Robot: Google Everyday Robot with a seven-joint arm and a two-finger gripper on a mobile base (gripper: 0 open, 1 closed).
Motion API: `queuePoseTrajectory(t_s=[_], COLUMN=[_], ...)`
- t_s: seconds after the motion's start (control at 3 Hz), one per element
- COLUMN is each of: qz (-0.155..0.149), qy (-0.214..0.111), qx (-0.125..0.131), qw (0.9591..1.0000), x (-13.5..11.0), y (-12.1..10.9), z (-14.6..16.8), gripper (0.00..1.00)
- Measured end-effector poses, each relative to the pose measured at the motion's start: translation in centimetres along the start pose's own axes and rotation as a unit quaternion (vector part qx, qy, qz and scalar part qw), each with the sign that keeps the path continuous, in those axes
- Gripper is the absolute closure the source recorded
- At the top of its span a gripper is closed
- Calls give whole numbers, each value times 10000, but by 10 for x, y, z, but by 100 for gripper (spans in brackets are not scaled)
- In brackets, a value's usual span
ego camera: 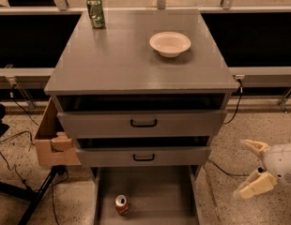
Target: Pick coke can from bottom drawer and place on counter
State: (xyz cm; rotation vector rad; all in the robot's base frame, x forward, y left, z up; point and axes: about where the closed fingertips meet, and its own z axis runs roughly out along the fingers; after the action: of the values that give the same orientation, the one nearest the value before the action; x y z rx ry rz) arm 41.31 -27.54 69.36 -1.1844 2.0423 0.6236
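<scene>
The coke can (121, 204), red with a silver top, stands upright on the floor of the bottom drawer (159, 196), which is pulled out at the lower middle. The can is in the drawer's left front part. The counter (131, 64) is the grey cabinet top above. My gripper (246, 168) is at the lower right, beside the cabinet and above the floor, well to the right of the drawer. Its two cream fingers are spread apart and hold nothing.
A green can (95, 11) stands at the counter's back left. A white bowl (170, 43) sits at its back right. Two drawers with black handles (143, 123) are slightly pulled out. A cardboard box (51, 139) stands at the cabinet's left. Cables lie on the floor.
</scene>
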Motion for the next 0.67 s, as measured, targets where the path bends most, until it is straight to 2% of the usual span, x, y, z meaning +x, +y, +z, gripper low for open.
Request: queuePoseTrajectory(t_s=[0.33, 0.67], qz=[-19, -176], qy=[-365, -902], qx=[-21, 50], qw=[9993, 9958], x=[3, 8], y=[5, 9], z=[49, 121], gripper=[0, 0])
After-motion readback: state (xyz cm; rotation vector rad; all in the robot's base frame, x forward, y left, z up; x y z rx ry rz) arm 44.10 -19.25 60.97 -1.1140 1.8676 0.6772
